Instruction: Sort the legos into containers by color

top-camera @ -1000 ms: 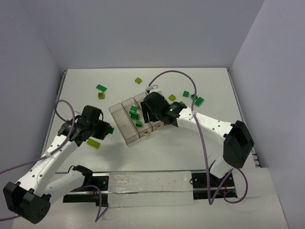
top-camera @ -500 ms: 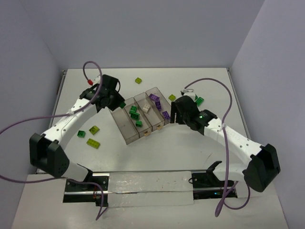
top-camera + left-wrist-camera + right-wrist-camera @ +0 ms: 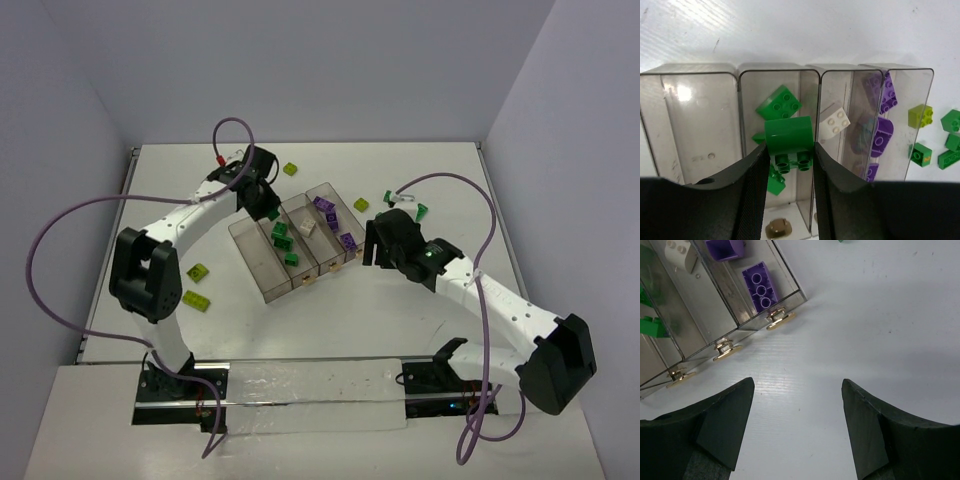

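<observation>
Left gripper (image 3: 788,150) clenched dark green brick (image 3: 788,136) above green compartment (image 3: 751,107); drop step, release needed next. Right gripper (image 3: 797,405) stood spread, empty.

Tray (image 3: 690,125) smoky clear, tabs (image 3: 727,347) brass-yellow. Green brick (image 3: 788,137) centre frame, white brick (image 3: 834,120) right of it, purple bricks (image 3: 880,137) further right — yellow-green brick (image 3: 920,115) far right. Table (image 3: 865,315) white, faintly streaked; cable (image 3: 60,230) purple.
</observation>
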`<state>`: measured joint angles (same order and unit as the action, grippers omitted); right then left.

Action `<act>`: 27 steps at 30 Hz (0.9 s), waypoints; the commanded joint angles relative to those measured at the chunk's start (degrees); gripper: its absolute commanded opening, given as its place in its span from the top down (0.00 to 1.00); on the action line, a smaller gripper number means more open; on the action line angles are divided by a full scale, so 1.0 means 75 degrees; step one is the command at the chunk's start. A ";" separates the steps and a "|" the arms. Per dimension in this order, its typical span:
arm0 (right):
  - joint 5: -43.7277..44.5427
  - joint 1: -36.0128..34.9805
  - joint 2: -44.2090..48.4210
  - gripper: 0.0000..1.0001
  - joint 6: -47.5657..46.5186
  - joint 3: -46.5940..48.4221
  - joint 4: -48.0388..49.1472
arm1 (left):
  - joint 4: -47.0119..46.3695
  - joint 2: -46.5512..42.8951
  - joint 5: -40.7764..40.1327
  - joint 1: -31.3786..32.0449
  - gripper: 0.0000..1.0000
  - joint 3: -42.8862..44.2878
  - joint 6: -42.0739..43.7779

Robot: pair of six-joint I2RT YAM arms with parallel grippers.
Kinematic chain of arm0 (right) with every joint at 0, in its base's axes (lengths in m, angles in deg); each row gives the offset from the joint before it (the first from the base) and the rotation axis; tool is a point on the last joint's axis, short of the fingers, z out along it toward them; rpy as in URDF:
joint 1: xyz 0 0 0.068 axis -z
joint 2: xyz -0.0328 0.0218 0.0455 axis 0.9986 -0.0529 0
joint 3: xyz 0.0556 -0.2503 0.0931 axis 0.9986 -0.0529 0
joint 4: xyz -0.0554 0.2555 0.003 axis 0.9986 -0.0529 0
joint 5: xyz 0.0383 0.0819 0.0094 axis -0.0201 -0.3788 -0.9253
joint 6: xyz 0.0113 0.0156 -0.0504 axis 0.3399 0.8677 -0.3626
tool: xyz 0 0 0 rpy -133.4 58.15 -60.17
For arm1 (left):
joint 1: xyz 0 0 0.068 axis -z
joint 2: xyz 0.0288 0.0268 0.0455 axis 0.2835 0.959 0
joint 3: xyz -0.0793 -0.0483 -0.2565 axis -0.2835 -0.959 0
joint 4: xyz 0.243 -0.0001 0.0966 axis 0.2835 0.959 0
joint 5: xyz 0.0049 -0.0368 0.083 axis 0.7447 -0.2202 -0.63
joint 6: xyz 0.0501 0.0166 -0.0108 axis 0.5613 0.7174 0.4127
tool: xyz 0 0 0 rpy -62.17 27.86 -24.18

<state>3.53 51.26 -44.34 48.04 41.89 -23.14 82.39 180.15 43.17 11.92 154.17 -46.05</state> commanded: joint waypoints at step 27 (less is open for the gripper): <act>-0.0921 0.2488 -0.3449 0.48 -0.1180 0.2565 0.0980 | -0.0303 -0.2972 -0.0349 0.0964 0.08 -0.0764 0.1760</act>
<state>-2.43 69.48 -64.91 43.36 54.59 -17.77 83.93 166.44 39.34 18.67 152.84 -36.62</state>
